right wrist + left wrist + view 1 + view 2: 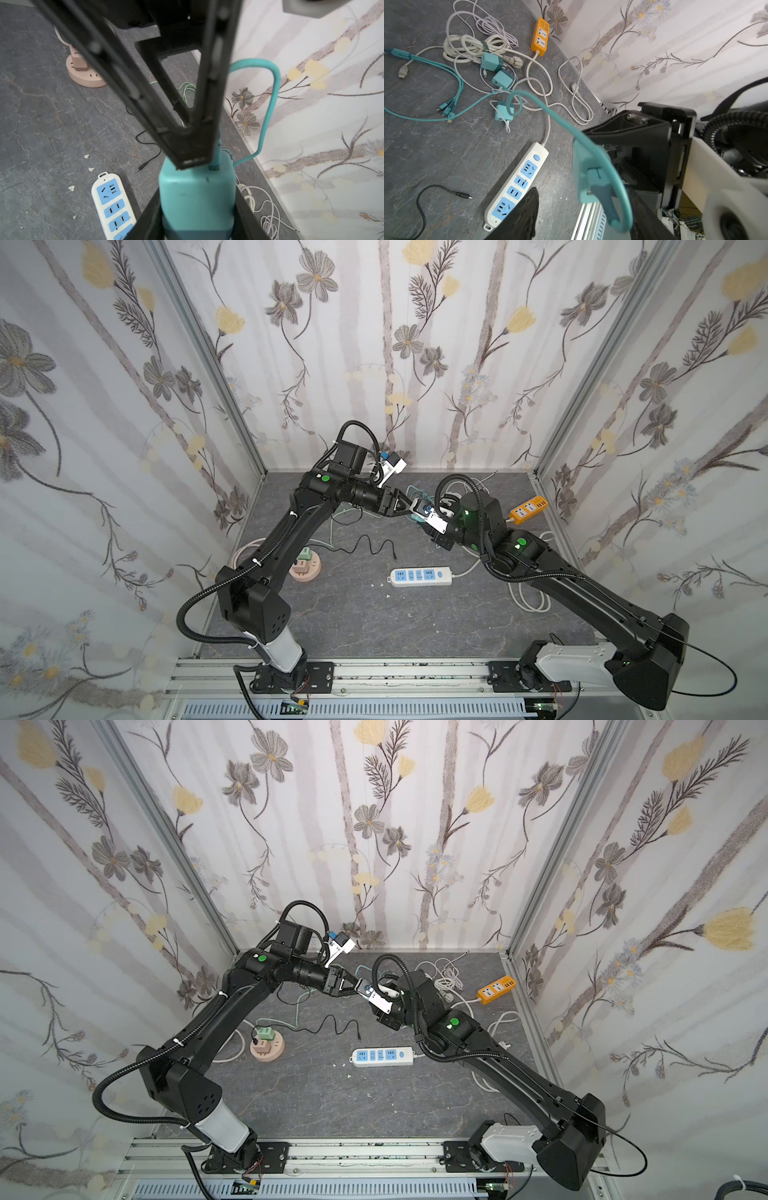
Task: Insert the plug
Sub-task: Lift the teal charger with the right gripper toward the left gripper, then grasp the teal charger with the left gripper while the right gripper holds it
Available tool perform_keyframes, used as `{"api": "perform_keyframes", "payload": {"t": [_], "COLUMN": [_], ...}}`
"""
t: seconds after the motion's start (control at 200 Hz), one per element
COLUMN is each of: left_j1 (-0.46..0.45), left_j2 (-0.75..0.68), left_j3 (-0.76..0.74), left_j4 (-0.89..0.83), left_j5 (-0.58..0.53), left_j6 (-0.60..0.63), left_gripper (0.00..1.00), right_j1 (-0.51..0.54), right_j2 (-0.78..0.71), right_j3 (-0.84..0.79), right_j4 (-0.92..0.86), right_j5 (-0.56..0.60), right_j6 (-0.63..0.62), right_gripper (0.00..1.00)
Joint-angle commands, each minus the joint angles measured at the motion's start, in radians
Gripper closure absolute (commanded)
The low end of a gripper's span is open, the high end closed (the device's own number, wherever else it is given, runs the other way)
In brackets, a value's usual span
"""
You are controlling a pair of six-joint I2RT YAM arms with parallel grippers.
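Observation:
My right gripper (197,209) is shut on a teal charger block (197,193) and holds it up above the table at the back middle. A teal cable (623,195) loops from the block, and its dark teal plug (600,191) sits at the block's port with a little metal showing. Around this plug, my left gripper (583,193) has its jaws apart. One finger (527,212) stands well clear of the plug and the other (641,209) is close beside it. In both top views the two grippers meet tip to tip near the charger (417,512).
A white power strip (420,576) with blue sockets lies mid-table below the grippers. An orange strip (528,509) lies at the back right, a pink round socket hub (306,568) at the left. A loose black cable (374,545), spare teal chargers (502,80) and white cords (473,45) lie around.

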Motion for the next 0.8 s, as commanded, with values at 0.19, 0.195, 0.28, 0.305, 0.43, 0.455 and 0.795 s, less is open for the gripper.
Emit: {"api": "perform_keyframes", "payload": {"t": [0.19, 0.195, 0.28, 0.305, 0.43, 0.455, 0.795], "left_j1": [0.002, 0.002, 0.002, 0.001, 0.002, 0.002, 0.003], "left_j2": [0.016, 0.016, 0.021, 0.024, 0.021, 0.017, 0.019], "left_j3": [0.0, -0.001, -0.017, -0.02, -0.043, -0.052, -0.078], "left_j4": [0.011, 0.014, 0.059, 0.06, 0.061, 0.066, 0.01], "left_j5": [-0.013, -0.008, 0.074, 0.088, 0.109, 0.115, 0.145], "left_j6": [0.026, 0.024, -0.009, -0.012, -0.003, 0.002, 0.07], "left_gripper": [0.49, 0.49, 0.54, 0.55, 0.55, 0.56, 0.6], "right_j1": [0.087, 0.088, 0.11, 0.113, 0.116, 0.116, 0.12], "right_j2": [0.082, 0.085, 0.105, 0.108, 0.121, 0.121, 0.124], "right_j3": [0.115, 0.116, 0.13, 0.13, 0.139, 0.139, 0.141], "right_j4": [-0.098, -0.099, -0.094, -0.086, -0.055, -0.049, -0.024], "right_j5": [0.167, 0.171, 0.236, 0.246, 0.271, 0.27, 0.213], "right_j6": [-0.105, -0.106, -0.123, -0.123, -0.087, -0.078, -0.059], "right_gripper": [0.68, 0.68, 0.68, 0.68, 0.68, 0.68, 0.67]}}
